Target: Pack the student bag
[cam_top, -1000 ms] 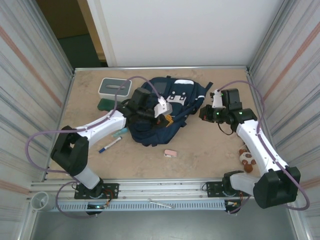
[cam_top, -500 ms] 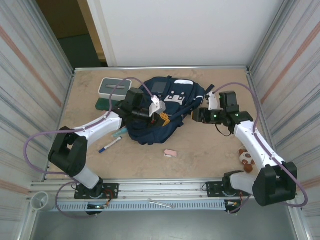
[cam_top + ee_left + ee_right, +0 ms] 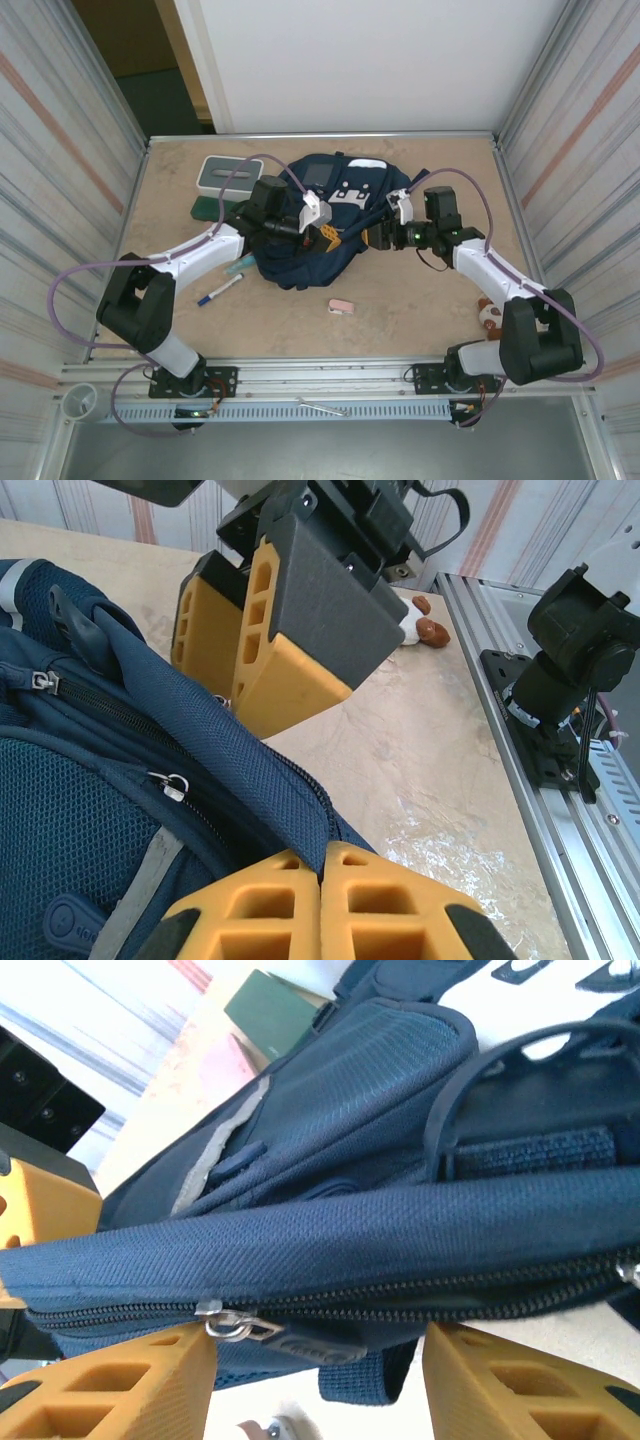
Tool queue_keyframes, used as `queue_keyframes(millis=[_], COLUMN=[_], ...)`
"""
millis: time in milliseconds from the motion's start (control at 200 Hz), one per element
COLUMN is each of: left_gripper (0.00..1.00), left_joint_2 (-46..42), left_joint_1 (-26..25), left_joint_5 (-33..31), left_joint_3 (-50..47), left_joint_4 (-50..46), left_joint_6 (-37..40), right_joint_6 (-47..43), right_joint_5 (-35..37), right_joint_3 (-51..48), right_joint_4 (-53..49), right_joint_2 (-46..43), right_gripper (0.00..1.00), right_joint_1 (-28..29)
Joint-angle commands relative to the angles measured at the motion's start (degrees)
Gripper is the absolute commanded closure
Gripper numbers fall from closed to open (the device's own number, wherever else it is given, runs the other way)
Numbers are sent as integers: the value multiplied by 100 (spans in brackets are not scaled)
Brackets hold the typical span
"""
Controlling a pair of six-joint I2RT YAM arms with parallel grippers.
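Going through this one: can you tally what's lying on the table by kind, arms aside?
student bag: 1
grey-and-white box: 1
green flat item: 1
pen: 1
teal item, kind unclear: 1
pink eraser-like piece: 1
brown-and-white soft toy: 1
pink item, kind unclear: 1
Total: 8

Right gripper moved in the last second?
Yes. The right gripper has moved left, away from the right wall, and now sits at the student bag, jaws open.
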Motion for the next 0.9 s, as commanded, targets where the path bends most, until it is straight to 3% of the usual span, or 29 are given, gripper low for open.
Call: queue_keyframes(millis=[0,351,656,897], left_gripper=[100,100,100,100], left_joint_2=[-133,-131,-175,-249], left_joint_1=[-49,-67,-67,-14], left_joint_5=[415,361,286,284], left_joint_3=[281,292,270,159], left_joint_4=[460,478,480,503], left_joint_6=[-11,-18,13,97], right_joint_6=[-371,-569,-412,-15], right_joint_5=[-262,-359,115,1221], right_joint_3=[-91,-212,-513,-564], right_joint_4=[525,743,850,555], right_joint_2=[64,299,74,12], right_gripper=[45,53,85,99], right_joint_1=[66,200,32,-259])
